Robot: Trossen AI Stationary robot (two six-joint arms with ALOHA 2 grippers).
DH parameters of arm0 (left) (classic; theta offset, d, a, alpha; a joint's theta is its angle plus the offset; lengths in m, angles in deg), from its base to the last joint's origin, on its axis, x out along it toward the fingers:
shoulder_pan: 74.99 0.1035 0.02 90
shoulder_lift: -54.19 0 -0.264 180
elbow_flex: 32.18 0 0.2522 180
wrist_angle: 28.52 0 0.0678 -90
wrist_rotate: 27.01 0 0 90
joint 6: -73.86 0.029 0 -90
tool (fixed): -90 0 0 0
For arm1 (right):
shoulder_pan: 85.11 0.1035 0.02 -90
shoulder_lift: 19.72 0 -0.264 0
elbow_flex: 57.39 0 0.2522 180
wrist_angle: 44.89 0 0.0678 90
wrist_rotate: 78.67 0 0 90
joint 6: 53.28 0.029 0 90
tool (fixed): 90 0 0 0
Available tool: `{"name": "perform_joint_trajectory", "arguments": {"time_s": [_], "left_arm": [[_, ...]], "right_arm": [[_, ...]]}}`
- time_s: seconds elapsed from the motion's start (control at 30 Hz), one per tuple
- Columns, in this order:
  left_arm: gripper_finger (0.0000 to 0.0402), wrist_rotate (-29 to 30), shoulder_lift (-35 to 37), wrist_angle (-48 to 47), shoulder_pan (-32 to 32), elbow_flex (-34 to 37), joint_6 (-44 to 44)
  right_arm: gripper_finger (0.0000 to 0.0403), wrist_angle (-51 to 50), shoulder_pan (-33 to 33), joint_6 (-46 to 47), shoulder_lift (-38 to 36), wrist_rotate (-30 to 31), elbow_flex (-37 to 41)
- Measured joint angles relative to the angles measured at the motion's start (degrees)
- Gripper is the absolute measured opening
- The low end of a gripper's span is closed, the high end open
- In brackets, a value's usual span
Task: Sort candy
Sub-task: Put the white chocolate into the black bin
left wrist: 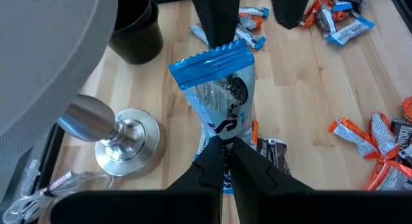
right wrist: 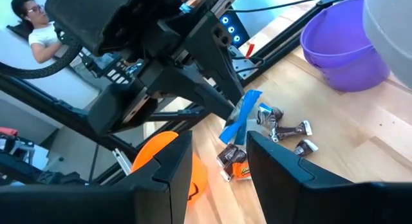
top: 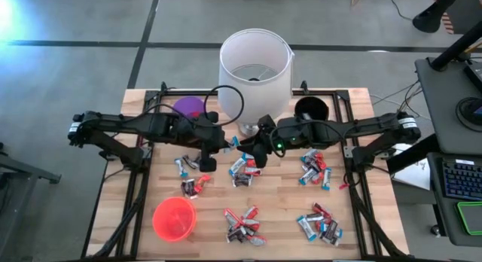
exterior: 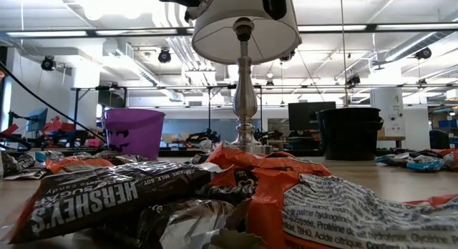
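Note:
A light blue-and-white candy [left wrist: 222,89] is held up over the table's middle, with my left gripper [left wrist: 224,147] shut on it. My left gripper [top: 218,147] reaches in from the table's left. Facing it from the right, my right gripper [top: 252,150] is open. In the right wrist view the blue candy [right wrist: 241,121] shows edge-on ahead of the gap of my right gripper [right wrist: 222,153], apart from the fingers. More candy lies in small heaps on the wood [top: 245,172], [top: 315,168], [top: 242,224], [top: 320,224]. My left gripper pinches the blue candy's near end [left wrist: 222,130] between its two fingers. The fingers come slanting down from the table's left and lie along the wrapper. The candy sticks out beyond the fingertips, lifted clear of the table, with its crimped far end [left wrist: 212,60] free.
A lamp with a white shade [top: 254,62] and a metal foot [left wrist: 125,143] stands at the far middle. A purple cup [top: 188,108] and a black cup [top: 310,109] flank it, and a red cup [top: 175,219] stands near left. Wrappers [exterior: 215,199] lie close in the low view.

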Motion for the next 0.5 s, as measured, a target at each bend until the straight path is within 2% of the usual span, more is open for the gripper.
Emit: {"name": "perform_joint_trajectory", "arguments": {"time_s": [0.5], "left_arm": [[0.0, 0.0, 0.07, 2.72, 0.0, 0.07, 0.05]], "right_arm": [[0.0137, -1.47, 0.0, -0.11, 0.09, 3.03, 0.0]]}}
